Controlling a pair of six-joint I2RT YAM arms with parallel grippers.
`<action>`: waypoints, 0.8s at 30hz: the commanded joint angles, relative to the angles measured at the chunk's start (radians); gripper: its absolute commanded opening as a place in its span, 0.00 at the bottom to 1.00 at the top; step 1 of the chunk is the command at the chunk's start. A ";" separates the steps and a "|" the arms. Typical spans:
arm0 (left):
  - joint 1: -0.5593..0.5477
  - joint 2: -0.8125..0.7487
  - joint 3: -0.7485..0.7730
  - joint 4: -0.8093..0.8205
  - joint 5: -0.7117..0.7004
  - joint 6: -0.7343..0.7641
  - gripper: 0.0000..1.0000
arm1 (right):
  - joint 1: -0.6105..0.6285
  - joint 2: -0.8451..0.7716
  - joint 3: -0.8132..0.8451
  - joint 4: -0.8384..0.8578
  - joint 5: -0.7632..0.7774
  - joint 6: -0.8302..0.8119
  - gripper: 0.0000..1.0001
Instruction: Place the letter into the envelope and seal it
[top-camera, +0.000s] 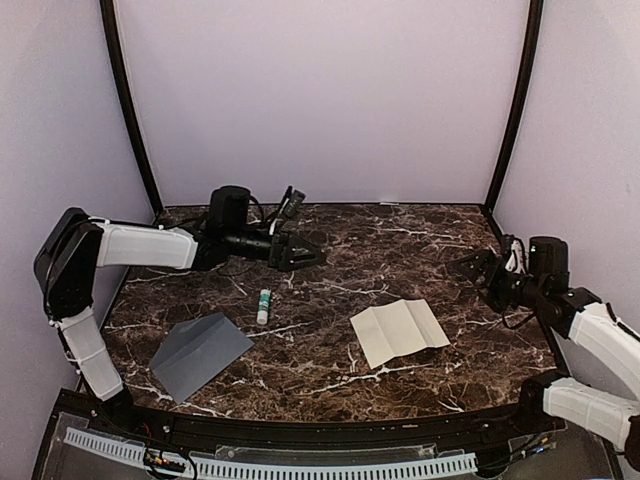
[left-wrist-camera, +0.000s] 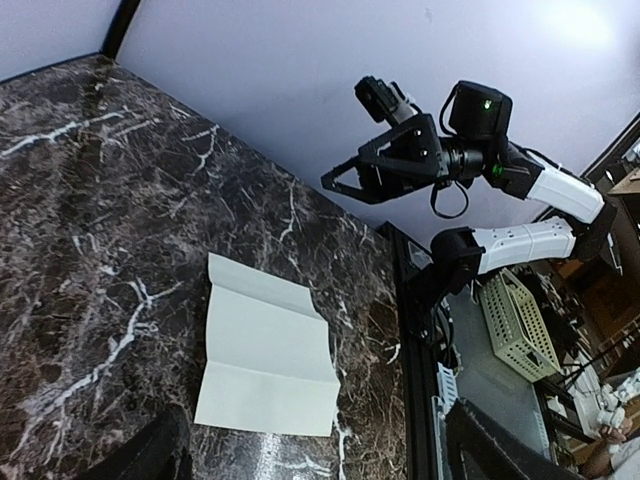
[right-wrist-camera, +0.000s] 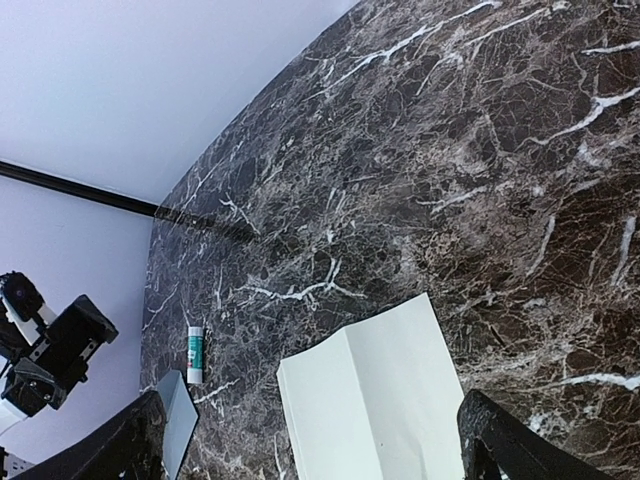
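The cream letter (top-camera: 398, 331) lies unfolded on the marble table right of centre, its creases showing; it also appears in the left wrist view (left-wrist-camera: 265, 350) and the right wrist view (right-wrist-camera: 375, 400). The grey envelope (top-camera: 200, 354) lies flat at the front left, and only its corner (right-wrist-camera: 178, 420) shows in the right wrist view. My left gripper (top-camera: 308, 252) hovers open above the table's back left, pointing right, apart from both. My right gripper (top-camera: 462, 268) hangs open above the right side, behind the letter, with nothing between its fingers (right-wrist-camera: 500, 440).
A white glue stick with a green label (top-camera: 264, 305) lies between the envelope and the left gripper. Purple walls and black corner posts close in the table's back and sides. A black rail (top-camera: 300, 430) runs along the near edge.
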 joint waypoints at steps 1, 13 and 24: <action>-0.072 0.155 0.162 -0.151 0.045 0.071 0.85 | 0.008 -0.050 -0.015 0.031 -0.011 -0.008 0.99; -0.189 0.492 0.518 -0.377 0.049 0.146 0.82 | 0.011 -0.184 -0.025 -0.044 0.008 -0.028 0.99; -0.213 0.650 0.681 -0.498 -0.050 0.172 0.80 | 0.011 -0.214 -0.042 -0.040 0.004 -0.027 0.99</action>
